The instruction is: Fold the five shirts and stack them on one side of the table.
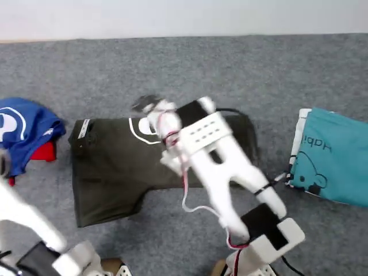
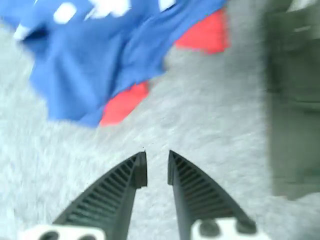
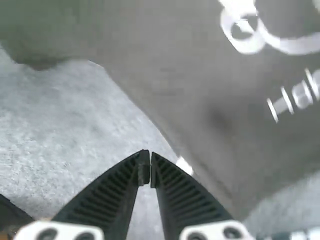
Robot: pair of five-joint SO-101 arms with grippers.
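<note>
The dark olive shirt (image 1: 115, 172) lay flat, partly folded, at the centre of the grey surface (image 1: 230, 69). A blue shirt (image 1: 23, 129) was crumpled over a red shirt (image 1: 43, 152) at the left edge, and a folded teal shirt (image 1: 333, 161) sat at the right. The right hand (image 3: 146, 172) hung over the olive shirt's edge, tips almost together, with nothing visible between them. The left hand (image 2: 156, 170) was parted a little and empty, near the blue shirt. The cloth looked light, limp and likely to bunch, so a pinch at a hem corner or sleeve edge would probably suit.
</note>
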